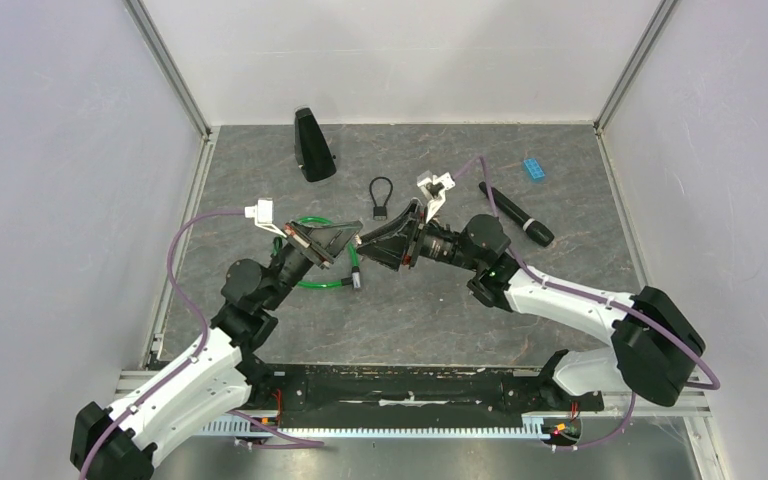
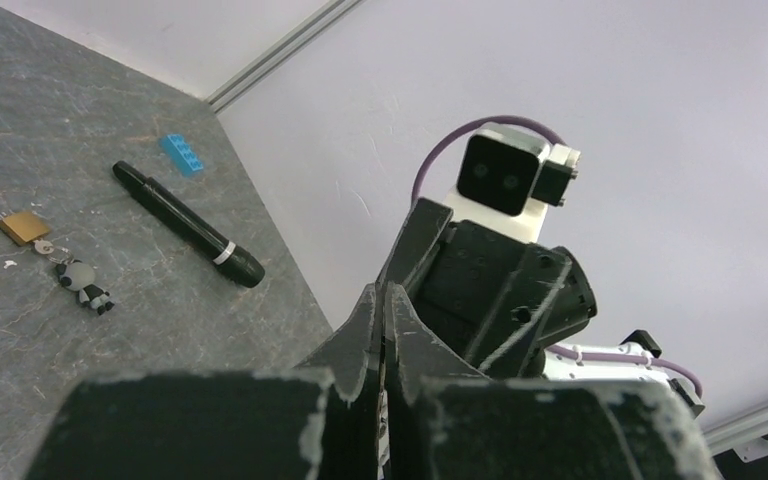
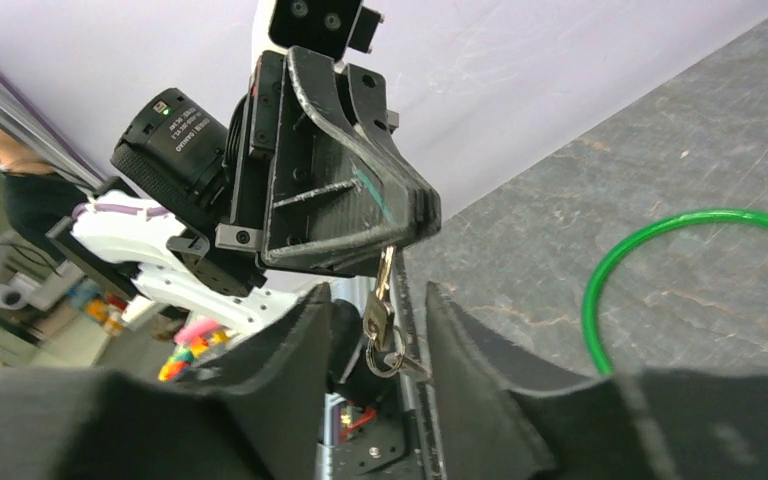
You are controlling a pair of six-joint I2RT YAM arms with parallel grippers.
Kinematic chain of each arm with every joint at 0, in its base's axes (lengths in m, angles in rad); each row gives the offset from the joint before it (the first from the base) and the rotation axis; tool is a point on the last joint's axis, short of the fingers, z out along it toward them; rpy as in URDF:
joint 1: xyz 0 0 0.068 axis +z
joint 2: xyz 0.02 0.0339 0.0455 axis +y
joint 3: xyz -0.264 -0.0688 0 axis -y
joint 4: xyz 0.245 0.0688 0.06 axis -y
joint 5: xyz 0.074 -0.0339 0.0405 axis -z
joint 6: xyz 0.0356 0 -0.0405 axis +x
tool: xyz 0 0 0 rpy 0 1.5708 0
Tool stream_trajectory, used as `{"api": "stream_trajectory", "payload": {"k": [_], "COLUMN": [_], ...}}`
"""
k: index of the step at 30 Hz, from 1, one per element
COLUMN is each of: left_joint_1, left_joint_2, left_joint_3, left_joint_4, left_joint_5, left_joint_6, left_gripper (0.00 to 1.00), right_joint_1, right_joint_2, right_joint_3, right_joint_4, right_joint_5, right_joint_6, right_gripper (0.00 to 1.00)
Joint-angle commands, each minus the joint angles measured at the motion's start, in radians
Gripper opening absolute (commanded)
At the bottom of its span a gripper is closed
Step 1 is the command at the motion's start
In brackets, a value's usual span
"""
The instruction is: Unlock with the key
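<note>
The left gripper was pinched fully shut on the key. It held the key by the upper end, so the rest hung down with a ring dangling beneath. Which end was clamped could not be told. The right gripper stood partly open around the hanging part, its 2 fingers on either side and not visibly touching it. Both met above the middle of the tabletop, well off every edge.

The key looked small, thin, stiff and light. Its smooth metal could probably swivel or slip in a pinch, so the flat head seemed the place to grip, leaving the blade free. The loose ring would likely swing.

The padlock lay just beyond the grippers, towards the far edge. It seemed light enough to slide unless its body was steadied. A green cable looped under the left arm, and a microphone lay towards the far right corner. The near half of the tabletop offered room to move.
</note>
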Motion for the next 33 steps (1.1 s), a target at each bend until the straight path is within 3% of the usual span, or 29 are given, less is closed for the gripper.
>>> {"api": "stream_trajectory", "payload": {"k": [1,5,8,11,19,27,33], "left_joint_1": [-0.004,-0.004,-0.005,-0.005,-0.005,-0.005,-0.005], "left_joint_2": [-0.008,0.028,0.058,0.074,0.075,0.096,0.109], "left_joint_3": [-0.044,-0.075,-0.084,-0.082,-0.036,-0.018,-0.008], "left_joint_4": [0.131,0.271,0.363,0.439,0.476,0.492,0.486], "left_joint_5": [-0.001,-0.004,0.002,0.005,0.035,0.043,0.041], "left_joint_6": [0.027,-0.023,-0.055,-0.073,-0.056,-0.059,-0.047], "left_gripper": [0.02,0.02,0.02,0.02,0.02,0.02,0.02], "right_joint_1": [0.006,0.005,0.006,0.005,0.004,0.004,0.006], "right_joint_2": [-0.049,-0.090,-0.121,-0.140,-0.172,-0.171,-0.180], "right_joint_3": [0.082,0.169,0.220,0.226,0.245,0.224,0.207], "right_joint_4": [-0.092,-0.317,-0.501,-0.570,-0.619,-0.583,-0.543], "right_joint_5": [-0.040,-0.018,0.076,0.113,0.120,0.077,0.040], "right_joint_6": [-0.094,-0.227,-0.326,-0.373,-0.427,-0.425,-0.423], "right_gripper": [0.49,0.57,0.53,0.51,0.48,0.37,0.37]}}
